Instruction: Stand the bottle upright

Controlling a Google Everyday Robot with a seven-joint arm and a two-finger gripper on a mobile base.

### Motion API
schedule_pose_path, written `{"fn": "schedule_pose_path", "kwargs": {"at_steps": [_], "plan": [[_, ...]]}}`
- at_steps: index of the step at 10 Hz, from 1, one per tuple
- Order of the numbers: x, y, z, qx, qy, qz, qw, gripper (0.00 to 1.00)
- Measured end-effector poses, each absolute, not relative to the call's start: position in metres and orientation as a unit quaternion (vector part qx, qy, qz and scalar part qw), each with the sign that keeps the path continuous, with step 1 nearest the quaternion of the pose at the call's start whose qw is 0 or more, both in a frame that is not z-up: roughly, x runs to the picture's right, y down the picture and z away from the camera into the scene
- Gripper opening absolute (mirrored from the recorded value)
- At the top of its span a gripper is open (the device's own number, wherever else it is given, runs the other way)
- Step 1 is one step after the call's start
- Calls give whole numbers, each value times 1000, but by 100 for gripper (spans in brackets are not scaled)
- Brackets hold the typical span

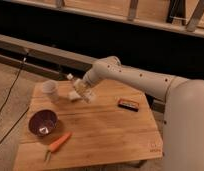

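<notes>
The bottle (81, 90) is small and clear with a white cap pointing up and to the left. It is tilted and sits in my gripper (83, 91) just above the far left part of the wooden table (105, 130). The gripper is shut on the bottle and reaches in from the right on the white arm (130, 80). The translucent white cup (50, 89) stands just left of the bottle. The small beige block (74, 96) lies right below the gripper, partly hidden by it.
A purple bowl (43, 123) sits at the table's left front. An orange carrot (59, 143) lies in front of it. A dark flat rectangular object (128, 104) lies at the right. A dark ledge runs behind the table.
</notes>
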State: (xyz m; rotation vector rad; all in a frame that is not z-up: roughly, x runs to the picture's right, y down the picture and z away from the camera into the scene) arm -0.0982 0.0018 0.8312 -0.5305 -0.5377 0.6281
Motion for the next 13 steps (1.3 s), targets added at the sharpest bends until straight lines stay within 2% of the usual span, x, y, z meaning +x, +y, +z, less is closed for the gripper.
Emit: {"fn": "schedule_pose_path", "kwargs": {"at_steps": [5,7,13], "plan": [[-102,26,834,-308,-430,229,817,0],[-98,24,835,-319,-467,204,799,0],[-79,19,855,-346,-496,181,775,0]]}}
